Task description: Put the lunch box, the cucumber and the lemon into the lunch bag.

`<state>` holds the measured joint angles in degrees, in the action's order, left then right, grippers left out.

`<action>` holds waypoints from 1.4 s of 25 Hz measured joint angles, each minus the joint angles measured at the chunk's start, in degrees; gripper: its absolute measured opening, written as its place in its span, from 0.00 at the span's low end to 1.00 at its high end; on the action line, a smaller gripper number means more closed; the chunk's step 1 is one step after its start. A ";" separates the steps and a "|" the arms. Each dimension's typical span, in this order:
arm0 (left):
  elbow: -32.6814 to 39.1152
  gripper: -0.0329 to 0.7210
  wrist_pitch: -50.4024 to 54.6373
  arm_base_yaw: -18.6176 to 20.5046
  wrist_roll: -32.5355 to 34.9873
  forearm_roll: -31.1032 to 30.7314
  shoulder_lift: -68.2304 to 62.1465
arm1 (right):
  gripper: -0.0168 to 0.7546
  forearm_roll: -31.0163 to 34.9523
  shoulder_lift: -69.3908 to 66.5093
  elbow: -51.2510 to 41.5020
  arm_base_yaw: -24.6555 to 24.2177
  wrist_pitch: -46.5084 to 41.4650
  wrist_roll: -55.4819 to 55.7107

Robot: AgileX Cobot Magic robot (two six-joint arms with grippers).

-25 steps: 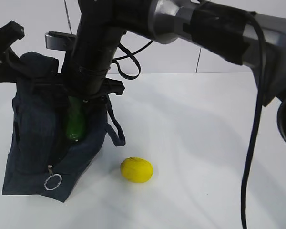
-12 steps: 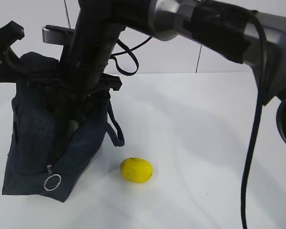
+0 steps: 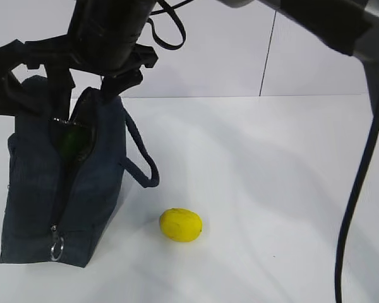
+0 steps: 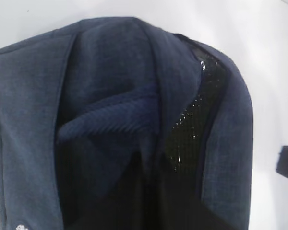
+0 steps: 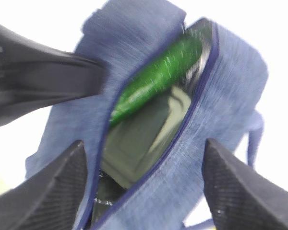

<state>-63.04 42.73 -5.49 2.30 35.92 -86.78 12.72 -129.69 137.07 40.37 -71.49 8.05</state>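
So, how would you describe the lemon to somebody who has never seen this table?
Find the dark navy lunch bag standing at the left of the white table. To the right of its base, apart from it, lies the lemon. It is the only bright yellow, roundish thing on the bare surface.

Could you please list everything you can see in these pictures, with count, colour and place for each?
lunch bag: one, dark navy, standing at the left of the table, top zipper open.
cucumber: one, dark green, inside the bag's opening.
lunch box: one, dark, blurred, inside the bag under the cucumber.
lemon: one, yellow, on the table right of the bag, apart from it.
table: one, white, under everything.
left gripper: one, black, at the bag's upper left edge; grip hidden.
right gripper: one, black, open, above the bag's opening, holding nothing.
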 joint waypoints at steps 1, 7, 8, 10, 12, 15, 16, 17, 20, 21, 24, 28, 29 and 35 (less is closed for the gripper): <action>0.00 0.03 0.00 0.00 0.00 -0.23 -0.02 | 0.77 -0.04 0.12 0.00 0.00 -0.04 -0.40; 0.00 0.03 0.00 0.00 0.00 -0.95 -0.14 | 0.75 -0.79 2.40 -0.14 0.00 -0.28 -2.76; 0.00 0.03 0.00 0.00 0.00 -0.95 -0.14 | 0.75 -1.16 3.25 -0.51 0.00 -0.28 -3.90; 0.00 0.03 0.00 0.00 0.00 -0.95 -0.14 | 0.75 -3.04 5.79 -1.99 0.00 -0.28 -5.61; 0.00 0.03 0.00 0.00 0.00 -0.95 -0.14 | 0.75 -5.22 8.53 -4.93 0.00 -0.28 -6.46; 0.00 0.03 0.00 0.00 0.00 -1.05 -0.14 | 0.75 -7.33 13.29 -11.65 0.00 -0.28 -7.70; 0.00 0.03 0.00 0.00 0.00 -1.05 -0.14 | 0.75 -7.77 14.98 -14.15 0.00 -0.28 -8.05; 0.00 0.03 0.00 0.00 0.00 -1.07 -0.14 | 0.75 -8.35 16.63 -17.32 0.00 -0.28 -8.74; 0.00 0.03 0.00 0.00 0.00 -1.17 -0.14 | 0.75 -10.98 20.66 -26.23 0.00 -0.28 -10.31; 0.00 0.03 0.00 0.00 0.00 -1.17 -0.14 | 0.75 -11.65 21.76 -28.86 0.00 -0.28 -10.66; 0.00 0.03 0.00 0.00 0.00 -1.17 -0.14 | 0.74 -12.72 23.81 -34.12 0.00 -0.28 -13.73; 0.00 0.03 0.00 0.00 0.00 -1.17 -0.14 | 0.73 -12.32 24.35 -38.30 0.00 -0.07 -17.50; 0.00 0.03 0.00 0.00 0.00 -1.17 -0.14 | 0.73 -11.99 24.35 -39.45 0.00 -0.07 -18.33; 0.00 0.03 0.00 0.00 0.00 -1.29 -0.14 | 0.73 -9.45 24.35 -45.93 0.00 0.88 -23.00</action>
<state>-63.04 42.73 -5.49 2.30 34.63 -86.93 3.28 -105.34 91.14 40.37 -70.61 -14.95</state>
